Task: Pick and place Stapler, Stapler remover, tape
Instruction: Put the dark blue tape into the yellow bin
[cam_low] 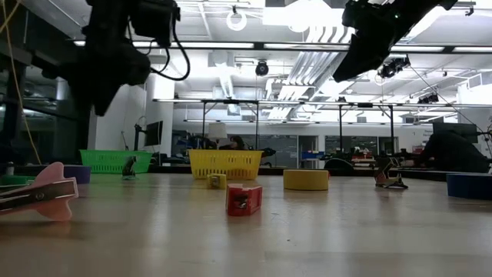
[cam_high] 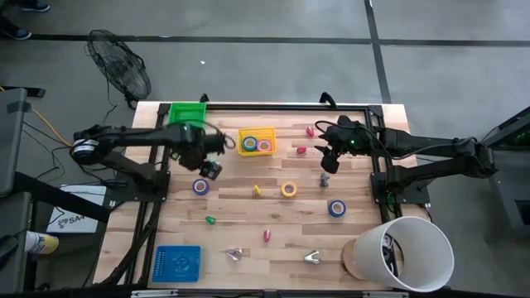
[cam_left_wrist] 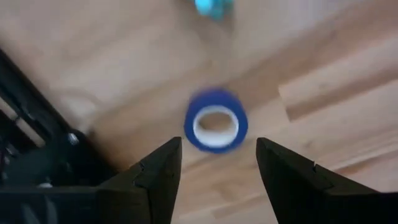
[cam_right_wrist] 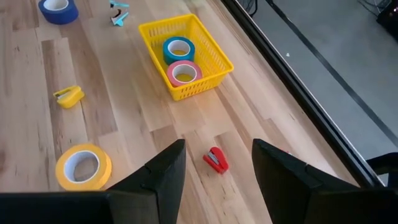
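Observation:
My left gripper (cam_high: 210,170) hangs open, pointing down, above a blue tape roll (cam_left_wrist: 216,121) that lies flat on the table (cam_high: 200,187), a little toward its far side. Nothing is between its fingers. My right gripper (cam_right_wrist: 217,149) stands open above the table's far right part (cam_high: 330,161), slanting down over a small red stapler (cam_right_wrist: 216,159). A yellow basket (cam_high: 256,141) holds a blue tape roll (cam_right_wrist: 178,48) and a pink one (cam_right_wrist: 182,73). A yellow tape roll (cam_high: 288,189) and another blue one (cam_high: 336,209) lie flat mid-table. Two metal staple removers (cam_high: 234,255) (cam_high: 312,258) rest near the front edge.
A green basket (cam_high: 186,112) stands at the far left and a blue tray (cam_high: 177,263) at the near left. A white bucket (cam_high: 402,252) stands upright at the near right. Small yellow (cam_high: 257,190), green (cam_high: 210,220) and red (cam_high: 267,236) pieces are scattered mid-table.

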You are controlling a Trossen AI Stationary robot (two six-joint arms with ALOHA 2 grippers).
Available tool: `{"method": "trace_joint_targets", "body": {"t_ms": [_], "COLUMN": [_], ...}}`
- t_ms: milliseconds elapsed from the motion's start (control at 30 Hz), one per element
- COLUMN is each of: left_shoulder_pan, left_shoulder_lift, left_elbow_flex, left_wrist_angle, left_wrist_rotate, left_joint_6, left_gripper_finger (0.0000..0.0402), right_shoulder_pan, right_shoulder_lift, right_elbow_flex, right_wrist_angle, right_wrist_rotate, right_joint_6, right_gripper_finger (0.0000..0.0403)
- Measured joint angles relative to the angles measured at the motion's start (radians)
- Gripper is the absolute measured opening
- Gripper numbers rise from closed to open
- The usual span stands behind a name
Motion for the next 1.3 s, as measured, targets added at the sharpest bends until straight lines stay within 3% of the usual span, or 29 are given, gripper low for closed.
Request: {"method": "trace_joint_targets", "body": {"t_ms": [400,800,1067,1167,1300], "left_shoulder_pan": [-0.201,-0.212,-0.212,-0.212,-0.212], "left_shoulder_lift": [0.059,0.163,0.221,0.225,0.225], "left_elbow_flex": [-0.098,-0.16,-0.202,-0.202,-0.202], "left_wrist_angle": [0.192,0.303,0.37,0.373,0.374], "left_wrist_rotate": [0.035,0.012,0.023,0.019,0.011], "left_joint_6": [-0.302,-0.324,-0.252,-0.246,-0.243], "left_gripper_finger": [0.0202,0.0201,0.0199,0.0179,0.0121], "right_shoulder_pan": [0.0,0.0,0.0,0.0,0.0], "right_shoulder_lift": [0.0,0.0,0.0,0.0,0.0], "right_elbow_flex": [0.0,0.0,0.0,0.0,0.0], "right_wrist_angle": [0.0,0.0,-0.001,-0.001,-0.001], "right_wrist_rotate": [0.0,-0.022,-0.03,-0.031,-0.031], "right_joint_6": [-0.025,-0.055,-0.055,-0.055,-0.055], "right_gripper_finger": [0.0176,0.0176,0.0176,0.0176,0.0176]}}
